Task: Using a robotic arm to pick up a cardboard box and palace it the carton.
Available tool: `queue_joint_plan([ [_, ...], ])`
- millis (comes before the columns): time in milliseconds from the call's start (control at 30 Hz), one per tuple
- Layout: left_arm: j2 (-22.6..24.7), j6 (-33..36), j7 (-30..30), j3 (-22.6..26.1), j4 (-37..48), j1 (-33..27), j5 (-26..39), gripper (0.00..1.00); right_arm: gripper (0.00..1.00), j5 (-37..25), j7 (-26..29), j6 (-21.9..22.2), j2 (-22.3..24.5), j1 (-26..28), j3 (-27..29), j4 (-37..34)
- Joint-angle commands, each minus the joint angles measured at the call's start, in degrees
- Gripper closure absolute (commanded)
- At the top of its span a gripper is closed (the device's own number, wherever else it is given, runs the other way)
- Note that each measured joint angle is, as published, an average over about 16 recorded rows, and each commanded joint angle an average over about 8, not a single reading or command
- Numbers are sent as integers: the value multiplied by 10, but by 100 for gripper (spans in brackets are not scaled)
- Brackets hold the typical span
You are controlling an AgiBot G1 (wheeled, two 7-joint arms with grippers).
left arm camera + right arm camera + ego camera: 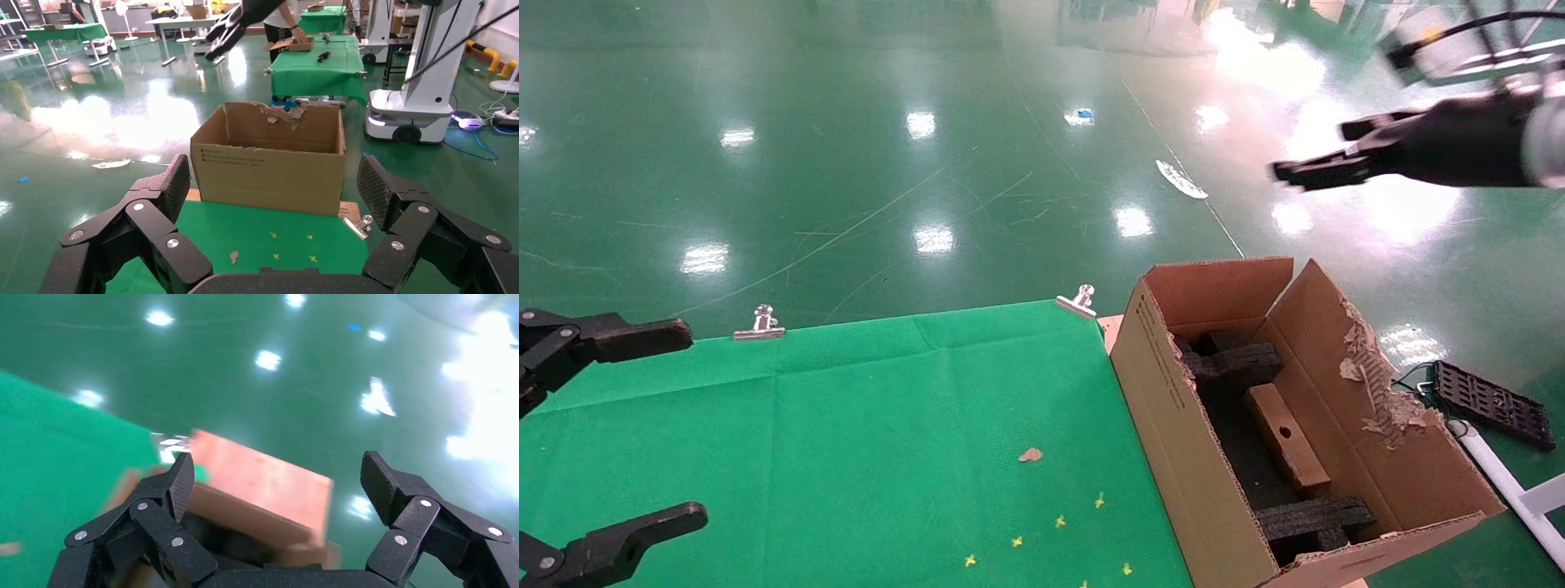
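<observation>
Small holed cardboard box (1287,437) already lies lengthwise in the carton (1173,425), right gripper (1324,155) hanging empty and spread well above it.

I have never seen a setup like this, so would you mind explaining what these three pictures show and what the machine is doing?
This is a two-armed robot with three cameras. The wide picture comes from its head; the other two come from cameras on each wrist, looking out between that arm's black fingers.

A table with a green cloth stands in front of it, and beside it the carton, open, with black foam blocks inside. The small cardboard box, with a round hole, already lies in the carton between the blocks.

The right gripper is raised high above the carton, open and empty. The left gripper sits at the table's left edge, also open and holding nothing.
</observation>
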Motion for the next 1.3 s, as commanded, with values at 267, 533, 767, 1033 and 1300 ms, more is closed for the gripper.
queue_joint_plan([
  [267, 0, 0, 0, 0, 0, 0, 0, 0, 0, 44, -51, -50, -19, -103, 116, 36],
  [533, 0, 0, 0, 1, 0, 0, 0, 0, 0, 83, -97, -94, -35, -195, 220, 69],
  [767, 0, 0, 0, 1, 0, 0, 0, 0, 0, 117, -138, -134, -50, -276, 312, 98],
  [1033, 0, 0, 1, 1, 0, 0, -1, 0, 0, 157, -185, -179, -67, -369, 418, 131],
  [1300, 0, 0, 1, 1, 0, 0, -1, 0, 0, 196, -230, -224, -83, -461, 521, 163],
])
